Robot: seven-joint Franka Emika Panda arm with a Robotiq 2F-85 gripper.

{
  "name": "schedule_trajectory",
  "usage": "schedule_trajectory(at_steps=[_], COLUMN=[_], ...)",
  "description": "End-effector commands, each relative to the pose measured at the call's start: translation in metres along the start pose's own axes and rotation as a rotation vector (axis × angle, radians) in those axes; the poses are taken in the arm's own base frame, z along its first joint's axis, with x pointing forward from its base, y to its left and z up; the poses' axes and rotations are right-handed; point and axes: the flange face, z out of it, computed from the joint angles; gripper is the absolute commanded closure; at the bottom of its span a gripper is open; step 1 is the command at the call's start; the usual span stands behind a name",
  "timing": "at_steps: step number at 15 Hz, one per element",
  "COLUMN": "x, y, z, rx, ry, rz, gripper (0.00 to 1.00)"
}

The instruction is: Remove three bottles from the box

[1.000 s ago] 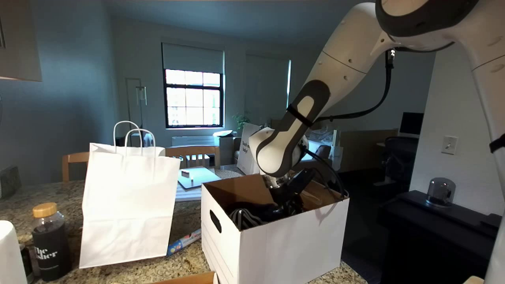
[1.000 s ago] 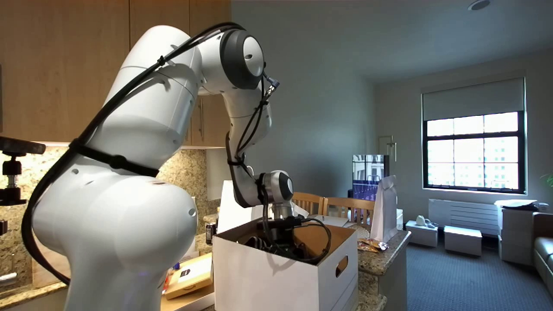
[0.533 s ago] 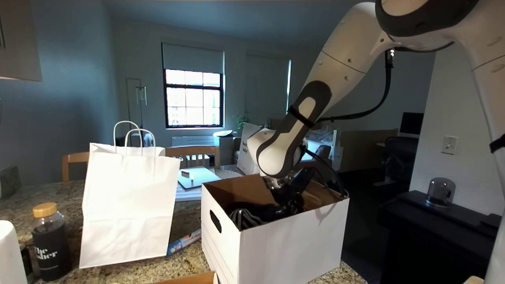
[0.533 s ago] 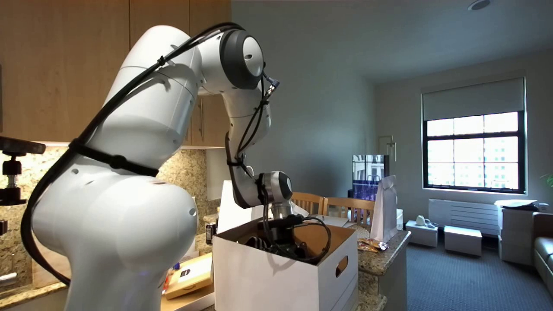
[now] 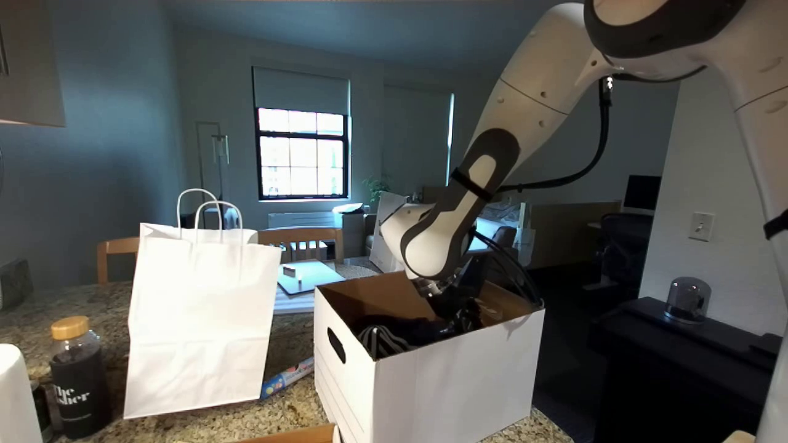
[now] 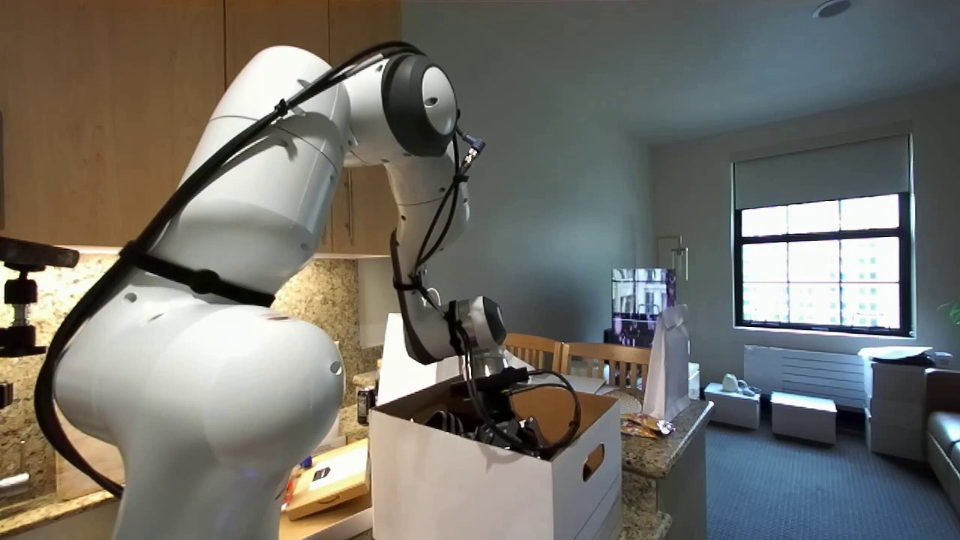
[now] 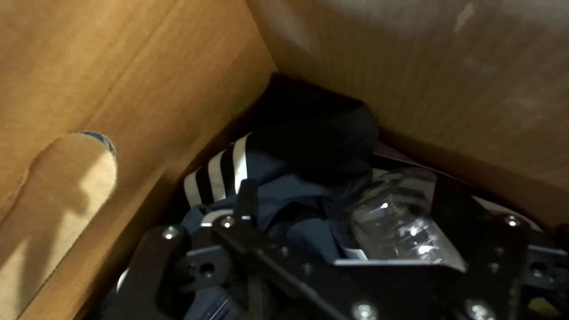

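the gripper (image 7: 342,240) stood spread inside the box (image 5: 455,387). in the wrist view, a clear bottle (image 7: 400,226) lay there beside dark cloth (image 7: 306,191), partly hidden, long axis slanting down rightward; neck direction could not be determined.

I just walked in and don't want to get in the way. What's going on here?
A robot arm has its gripper down inside the open white box, to remove three bottles. The jaws stand open, and it seems to hold nothing. In the wrist view, dark fabric with white stripes lies beside a clear plastic item that may be a bottle. On the counter outside, a capped bottle stands near a white paper bag; whether it is part of the job, I can't tell.
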Motion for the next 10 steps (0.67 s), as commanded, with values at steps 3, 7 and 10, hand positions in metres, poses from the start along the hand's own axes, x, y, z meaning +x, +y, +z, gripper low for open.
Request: schedule_trajectory(at_steps=[3,7,10], x=[-0.002,-0.009,-0.013], y=[0.003,0.006,0.010], z=[0.003,0.009,0.009], rx=[-0.035,-0.136,-0.219], ry=[-0.047,-0.156,-0.239], rz=[0.014,0.007,-0.007], gripper=[0.00,0.00,0.00])
